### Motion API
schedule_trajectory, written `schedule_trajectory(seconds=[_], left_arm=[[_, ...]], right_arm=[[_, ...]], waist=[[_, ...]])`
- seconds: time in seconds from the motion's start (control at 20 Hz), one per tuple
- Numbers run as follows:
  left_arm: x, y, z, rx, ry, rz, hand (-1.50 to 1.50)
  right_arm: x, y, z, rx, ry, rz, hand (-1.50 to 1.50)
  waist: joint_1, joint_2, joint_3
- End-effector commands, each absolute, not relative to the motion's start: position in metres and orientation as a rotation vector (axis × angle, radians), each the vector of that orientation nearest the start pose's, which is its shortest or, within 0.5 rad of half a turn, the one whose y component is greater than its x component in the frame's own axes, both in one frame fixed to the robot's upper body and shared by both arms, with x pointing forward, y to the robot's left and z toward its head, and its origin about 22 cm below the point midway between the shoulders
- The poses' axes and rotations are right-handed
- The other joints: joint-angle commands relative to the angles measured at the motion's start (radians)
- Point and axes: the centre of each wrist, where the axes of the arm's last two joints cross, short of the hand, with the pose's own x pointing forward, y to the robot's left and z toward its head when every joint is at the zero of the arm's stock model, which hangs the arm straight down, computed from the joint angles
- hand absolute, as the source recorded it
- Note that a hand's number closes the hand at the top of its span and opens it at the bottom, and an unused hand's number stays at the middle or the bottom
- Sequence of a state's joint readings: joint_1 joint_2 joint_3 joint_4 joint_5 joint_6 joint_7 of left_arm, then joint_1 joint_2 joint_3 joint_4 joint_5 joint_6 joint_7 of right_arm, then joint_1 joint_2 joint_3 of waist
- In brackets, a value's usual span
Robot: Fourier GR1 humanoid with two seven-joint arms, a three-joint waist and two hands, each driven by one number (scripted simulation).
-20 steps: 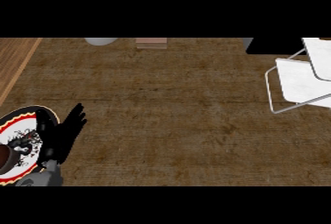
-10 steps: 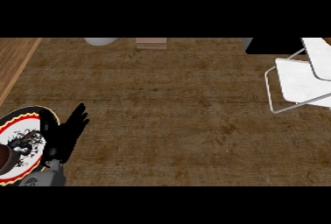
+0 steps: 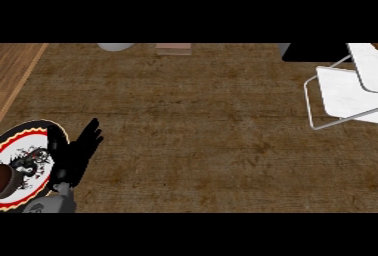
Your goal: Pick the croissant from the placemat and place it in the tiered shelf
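A round placemat [image 3: 29, 145] with a red, black and white pattern lies at the lower left edge of the head view. On it, at the far left edge, sits a dark brown croissant [image 3: 4, 177], only partly in view. My left hand [image 3: 74, 157] stands at the placemat's right rim, fingers straight and pointing up, open and holding nothing, a short way right of the croissant. The white tiered shelf [image 3: 343, 92] with its metal frame stands at the right edge. My right hand does not show.
The brown counter top stretches between the placemat and the shelf. Along the far edge are a grey round object [image 3: 116, 46], a small pinkish box [image 3: 175, 48] and a black object [image 3: 317, 51]. A lighter wooden strip [image 3: 18, 70] runs at the upper left.
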State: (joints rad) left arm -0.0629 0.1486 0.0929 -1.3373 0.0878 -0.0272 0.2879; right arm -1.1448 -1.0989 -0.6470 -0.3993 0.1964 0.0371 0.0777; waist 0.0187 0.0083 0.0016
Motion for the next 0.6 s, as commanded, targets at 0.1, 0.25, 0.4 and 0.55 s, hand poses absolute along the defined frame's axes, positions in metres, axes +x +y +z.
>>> schedule_trajectory(seconds=[0.1,0.25,0.4,0.55], left_arm=[[0.267,0.3,-0.018,0.073,-1.13,0.038,0.0],[0.254,0.295,-0.029,0.065,-1.133,0.049,0.0],[0.247,0.283,-0.03,0.1,-1.141,0.034,0.0],[0.246,0.284,-0.027,0.079,-1.135,0.03,0.0]], right_arm=[[0.268,-0.582,0.346,-0.845,-1.646,-0.619,-1.5],[0.234,-0.603,0.356,-0.788,-1.678,-0.655,-1.5],[0.22,-0.618,0.325,-0.774,-1.65,-0.607,-1.5],[0.191,-0.629,0.341,-0.79,-1.675,-0.584,-1.5]], waist=[[-0.006,0.001,0.0],[0.0,0.001,0.001],[0.001,0.002,0.004],[0.004,0.002,0.005]])
